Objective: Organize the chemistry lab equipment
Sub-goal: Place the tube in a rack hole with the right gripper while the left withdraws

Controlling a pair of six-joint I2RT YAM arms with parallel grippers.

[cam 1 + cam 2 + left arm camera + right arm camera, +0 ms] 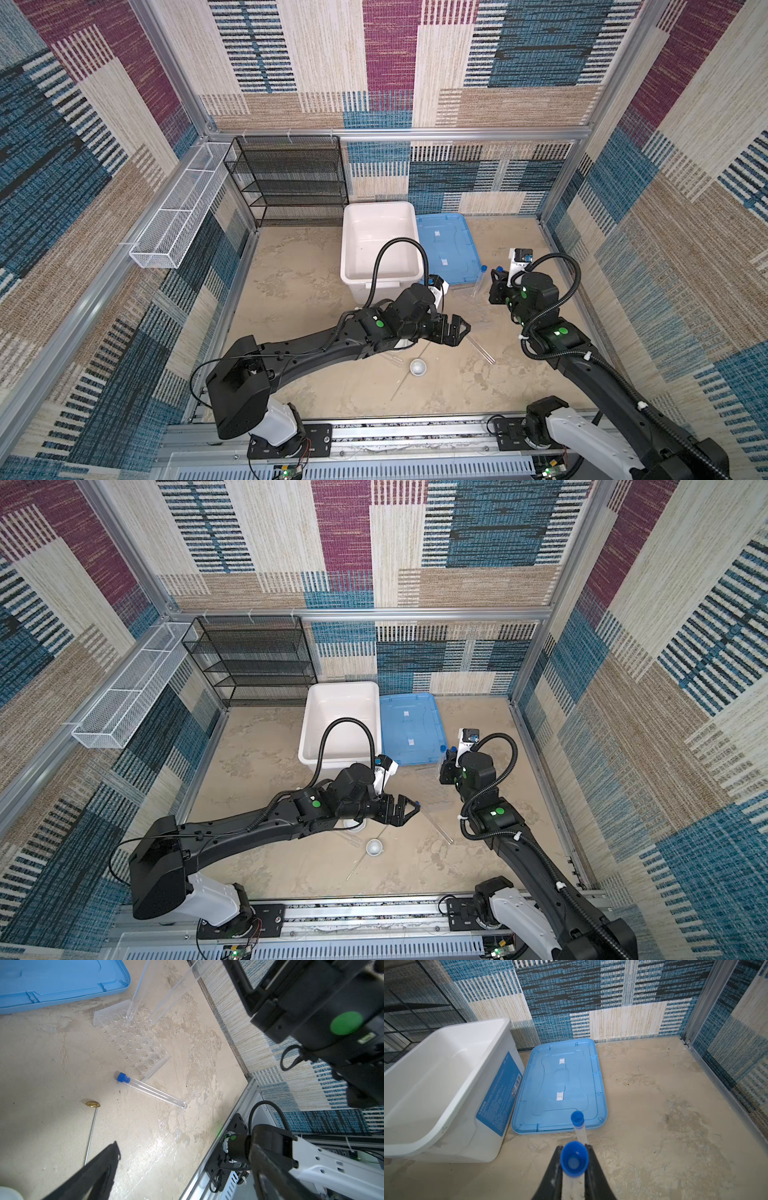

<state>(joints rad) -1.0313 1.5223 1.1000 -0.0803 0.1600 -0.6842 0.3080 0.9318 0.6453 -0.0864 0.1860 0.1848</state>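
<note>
White bin (345, 249) sits open and empty at the back of the surface (291, 291), with the blue lid (449, 245) flat just beside it. The left gripper (461, 330) hovers mid-surface, fingers (104, 1163) spread wide, nothing in them. The right gripper (574, 1147) is near the lid's front corner, fingers pinching the held tube (574, 1162) just under its blue cap, tube upright. Clear tube rack (133, 1043), rows of round holes, lies flat in front of the lid. The held tube's round end is at the rack's edge; can't tell if it's in a hole. Second tube (580, 1133), clear with a blue cap, stands in a rack hole just beside the held one. Third tube (151, 1091), same look, lies flat just beside the rack's other end. Thin metal rod (91, 1132) with a brass spoon tip lies flat near it, apart. Small white round dish (417, 368) sits below the left gripper in both top views, the rod just beside it. Second dish (354, 825) is mostly hidden under the left arm.
</note>
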